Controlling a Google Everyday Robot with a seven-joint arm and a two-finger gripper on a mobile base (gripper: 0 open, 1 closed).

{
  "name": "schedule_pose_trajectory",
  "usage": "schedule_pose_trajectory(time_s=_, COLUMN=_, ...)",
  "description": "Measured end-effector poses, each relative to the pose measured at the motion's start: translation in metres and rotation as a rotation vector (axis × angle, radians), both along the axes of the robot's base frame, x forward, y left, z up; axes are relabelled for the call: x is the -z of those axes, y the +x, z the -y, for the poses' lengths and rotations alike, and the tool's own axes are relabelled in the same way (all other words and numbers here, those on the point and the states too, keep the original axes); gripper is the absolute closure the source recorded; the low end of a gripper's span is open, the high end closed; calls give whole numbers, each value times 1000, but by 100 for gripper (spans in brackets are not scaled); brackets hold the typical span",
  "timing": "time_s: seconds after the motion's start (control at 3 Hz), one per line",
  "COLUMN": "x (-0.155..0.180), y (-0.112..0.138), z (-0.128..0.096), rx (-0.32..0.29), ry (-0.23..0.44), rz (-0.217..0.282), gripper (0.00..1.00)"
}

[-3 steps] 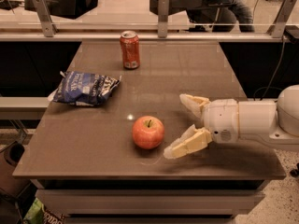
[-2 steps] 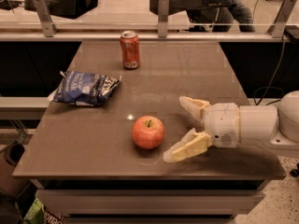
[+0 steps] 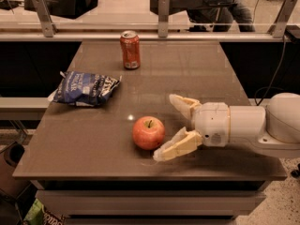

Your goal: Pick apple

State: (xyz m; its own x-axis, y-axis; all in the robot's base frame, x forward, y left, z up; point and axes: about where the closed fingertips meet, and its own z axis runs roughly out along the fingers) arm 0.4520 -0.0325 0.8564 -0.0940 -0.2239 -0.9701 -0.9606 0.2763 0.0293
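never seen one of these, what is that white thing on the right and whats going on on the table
That is a robot arm, reaching in from the right. It ends in a gripper: two pale fingers that close like tongs. There is only one picture, and its camera looks down on the brown table from the near side. On the table are a red-orange apple, a blue snack bag to the left, and a soda can standing at the far end. The gripper is open, its fingers spread just right of the apple, with the nearer fingertip close beside it. It holds nothing yet.
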Motion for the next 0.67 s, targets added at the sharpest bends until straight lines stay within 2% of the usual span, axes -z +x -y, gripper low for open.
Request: schedule_pose_trajectory(time_s=0.67, x=5, y=6, z=-26, rx=-42, ry=60, rz=13, gripper=0)
